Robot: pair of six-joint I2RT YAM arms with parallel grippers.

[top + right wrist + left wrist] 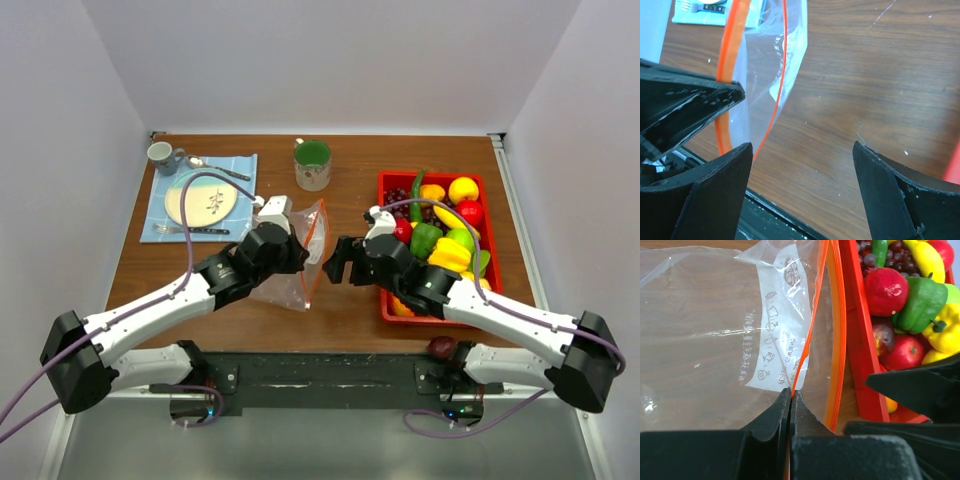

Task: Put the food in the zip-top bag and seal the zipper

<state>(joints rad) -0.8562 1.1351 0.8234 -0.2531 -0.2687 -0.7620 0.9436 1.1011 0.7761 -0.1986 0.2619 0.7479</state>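
Observation:
The zip-top bag (290, 270) lies clear and crinkly on the table between the arms, its mouth facing right. My left gripper (790, 390) is shut on one lip of the orange zipper (807, 325), holding that lip up; the other lip (836, 340) runs apart from it, so the mouth is parted. My right gripper (802, 145) is open just right of the mouth, with only bare wood between its fingers. The food (445, 235), toy peppers, apples, grapes and a banana, is piled in the red tray (386, 300).
A green mug (312, 165) stands behind the bag. A blue placemat with a plate (200, 198), cutlery and a small cup (162, 155) fills the far left. A dark purple piece (441, 347) sits at the table's front edge by the right arm's base.

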